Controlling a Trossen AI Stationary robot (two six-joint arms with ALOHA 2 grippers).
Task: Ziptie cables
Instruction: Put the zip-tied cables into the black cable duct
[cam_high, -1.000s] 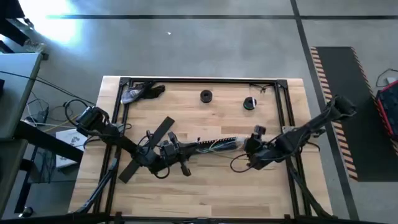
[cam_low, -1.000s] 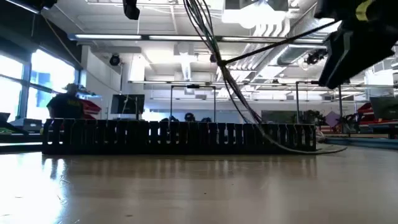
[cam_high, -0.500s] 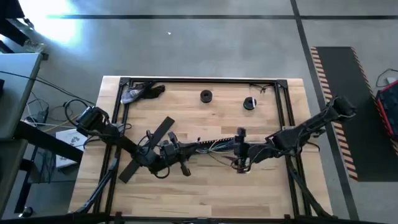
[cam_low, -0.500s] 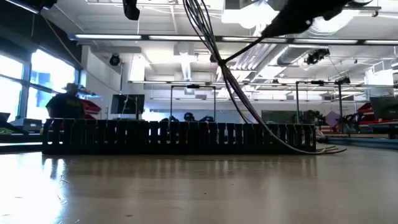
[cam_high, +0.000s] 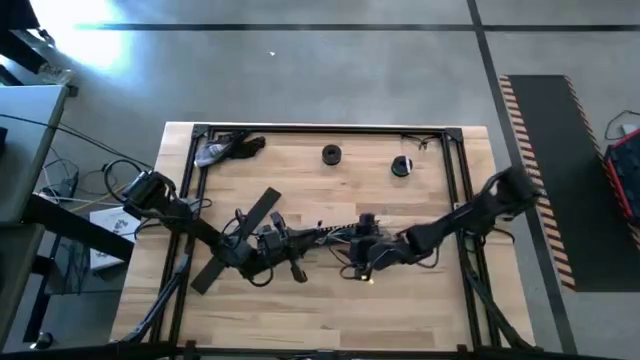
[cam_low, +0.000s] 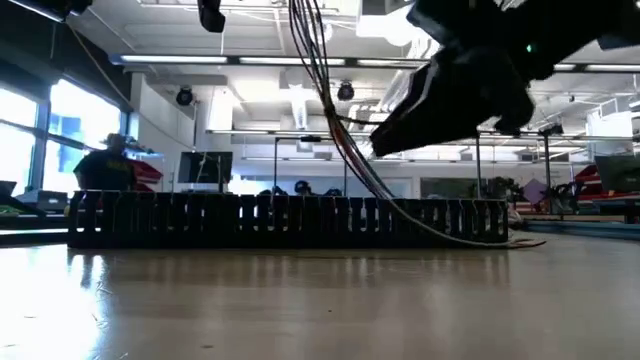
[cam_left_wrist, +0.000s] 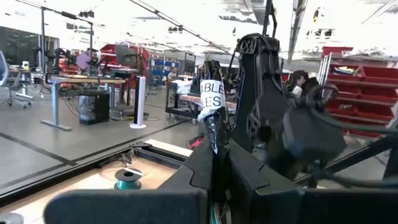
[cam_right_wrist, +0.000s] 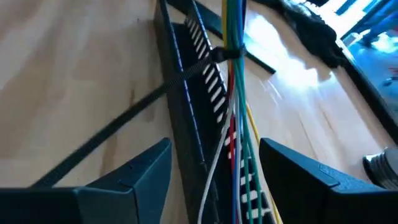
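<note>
- Filling the middle of the high view, the table (cam_high: 320, 300) is pale planks inside a black frame; beyond it lies an open workshop with ceiling lights, benches and red racks, and a person stands far off at 9 o'clock in the low view.
- Lying across the table's middle, the channel (cam_low: 290, 222) runs from about 9 to 3 o'clock, slotted walls up, probably to take the wires.
- Reaching in from 3 o'clock, the right gripper (cam_high: 362, 255) hovers over the channel with its fingers (cam_right_wrist: 118, 183) spread, the cables passing between them untouched, seemingly lining up on the ziptie (cam_right_wrist: 214, 56).
- Coming from 9 o'clock, the left gripper (cam_high: 268, 243) pinches the cables' labelled end, apparently keeping them lifted.
- Rising from the channel toward 12 o'clock in the low view, the cables (cam_right_wrist: 236, 81) are already cinched by 1 tie.
</note>
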